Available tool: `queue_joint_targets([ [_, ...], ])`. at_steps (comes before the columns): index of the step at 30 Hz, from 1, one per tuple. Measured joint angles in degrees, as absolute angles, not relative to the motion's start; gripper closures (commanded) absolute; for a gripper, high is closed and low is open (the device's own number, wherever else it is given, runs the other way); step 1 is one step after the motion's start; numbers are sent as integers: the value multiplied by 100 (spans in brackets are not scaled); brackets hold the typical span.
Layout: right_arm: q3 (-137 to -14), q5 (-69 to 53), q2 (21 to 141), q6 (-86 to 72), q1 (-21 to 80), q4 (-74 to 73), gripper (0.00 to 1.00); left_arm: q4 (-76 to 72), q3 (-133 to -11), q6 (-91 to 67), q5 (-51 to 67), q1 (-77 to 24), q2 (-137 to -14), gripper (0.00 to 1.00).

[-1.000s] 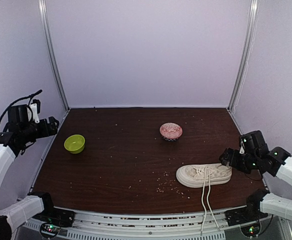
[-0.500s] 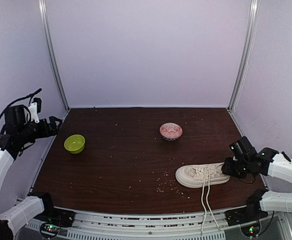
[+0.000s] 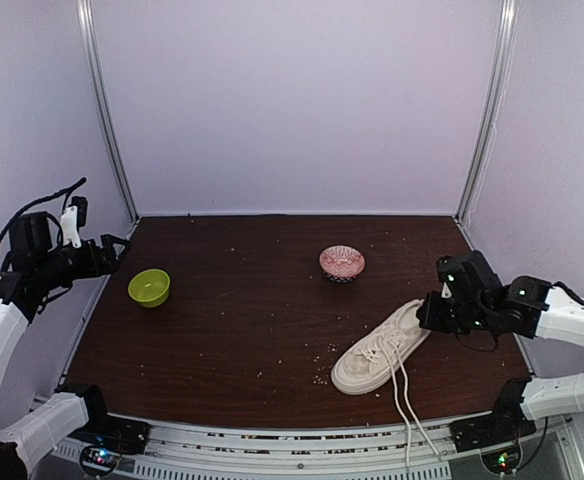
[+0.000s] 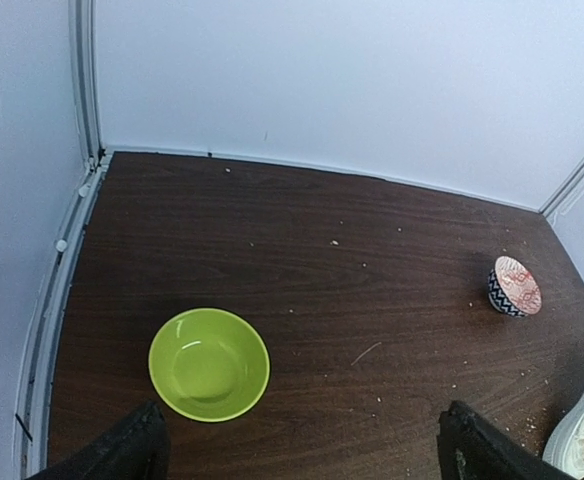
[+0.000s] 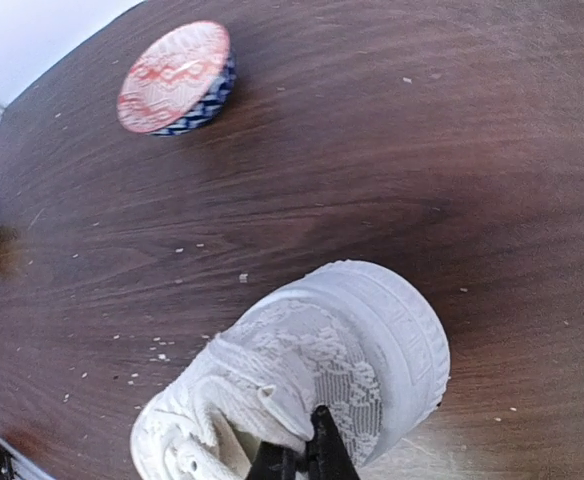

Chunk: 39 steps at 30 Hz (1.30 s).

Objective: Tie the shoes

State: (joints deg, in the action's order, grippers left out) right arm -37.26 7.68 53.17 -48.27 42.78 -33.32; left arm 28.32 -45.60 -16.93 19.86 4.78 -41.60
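While the left claw (image 4: 300, 440) hangs above the left edge of the dark wooden surface (image 3: 242, 330) with its two fingers spread wide, the right claw (image 3: 424, 314) is down at the right side with its fingers drawn almost together, pinching the cream sneaker (image 3: 377, 352) at its heel end. From the right wrist view the dark fingertips (image 5: 326, 447) press into the canvas upper just beside the rounded rubber rim. The sneaker lies on the near right part of the surface, set at a slant: toe toward the near middle, heel toward the far right, where the right claw meets it. Its white laces (image 3: 403, 400) are loose and trail from the eyelets over the near edge of the surface. A green bowl (image 3: 149, 287) stands on the left side, below and ahead of the left claw and apart from it. A small bowl with a red pattern (image 3: 342, 263) sits near the middle, farther back than the sneaker and well apart from it. Pale crumbs (image 3: 324, 372) are scattered on the surface, thickest just left of the toe.
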Motion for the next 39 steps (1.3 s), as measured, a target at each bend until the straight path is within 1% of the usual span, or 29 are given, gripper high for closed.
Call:
queue_joint_targets([
  [2, -4145, 770, 5721, -4722, 4534, -3277, 100, 2832, -4543, -1691, 2097, 469, -4226, 6],
  [8, -5970, 766, 7590, -4145, 5339, -3238, 100, 2814, -4539, -1691, 2338, 270, -4569, 8],
  [16, -8637, 296, 10239, -3223, 6143, -3142, 100, 2799, -4536, -1682, 2364, -790, -4849, 7],
  [19, -9236, 1, 10940, -3041, 6261, -3057, 88, 2797, -4536, -1680, 2386, -854, -4910, 7],
  [23, -9642, -375, 11459, -2823, 6335, -3011, 66, 2797, -4536, -1664, 2381, -854, -5035, 7],
  [24, -9673, -432, 11496, -2781, 6346, -2976, 55, 2801, -4536, -1649, 2379, -854, -5070, 7],
  [26, -9703, -532, 11509, -2707, 6364, -2904, 38, 2808, -4536, -1619, 2370, -854, -5133, 7],
  [27, -9703, -563, 11500, -2727, 6366, -2849, 26, 2812, -4536, -1610, 2362, -854, -5153, 7],
  [28, -9697, -576, 11489, -2692, 6368, -2792, 19, 2812, -4536, -1597, 2355, -854, -5172, 6],
  [29, -9649, -582, 11463, -2611, 6370, -2709, 14, 2812, -4536, -1590, 2340, -854, -5183, 6],
  [30, -9570, -574, 11406, -2591, 6377, -2652, 12, 2814, -4536, -1575, 2322, -854, -5194, 5],
  [33, -9113, -445, 11017, -2449, 6379, -2556, 8, 2823, -4536, -1525, 2265, -854, -5218, 5],
  [36, -8436, 12, 10195, -2364, 6427, -2630, 5, 2834, -4536, -1470, 2182, -858, -5251, 5],
  [39, -7822, 574, 9271, -2418, 6613, -2611, 5, 2834, -4536, -1441, 2165, -858, -5323, 5],
])
